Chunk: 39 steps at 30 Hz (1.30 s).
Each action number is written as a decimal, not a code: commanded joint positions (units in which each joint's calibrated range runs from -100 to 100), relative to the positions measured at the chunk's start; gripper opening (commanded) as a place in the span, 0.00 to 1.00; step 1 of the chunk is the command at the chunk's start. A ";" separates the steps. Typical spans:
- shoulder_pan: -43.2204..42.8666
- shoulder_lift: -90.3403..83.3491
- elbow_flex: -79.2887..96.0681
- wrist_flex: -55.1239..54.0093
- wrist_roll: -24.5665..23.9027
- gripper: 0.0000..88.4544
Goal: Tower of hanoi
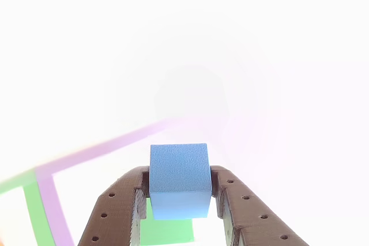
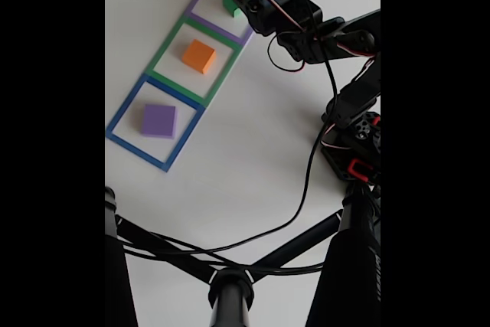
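Small blue cube (image 1: 179, 180) sat clamped between two dark brown fingers (image 1: 118, 208) of gripper (image 1: 179, 200), which entered from bottom edge. Fingers pressed cube's left and right sides; cube upright, top face visible. Bench (image 1: 190, 44) washed out white, overexposed. Purple outline (image 1: 86, 155) ran diagonally at left, meeting green outline (image 1: 34, 211) at lower left. Green patch (image 1: 167, 231) lay below cube between fingers, possibly another block; glare too strong to tell.
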 commanded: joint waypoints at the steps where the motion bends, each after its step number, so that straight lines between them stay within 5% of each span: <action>1: 0.16 0.64 -2.26 -2.67 0.00 0.02; 29: -2.24 9.04 -2.35 -10.69 0.00 0.04; 39: -2.53 9.52 -0.71 -12.14 0.00 0.14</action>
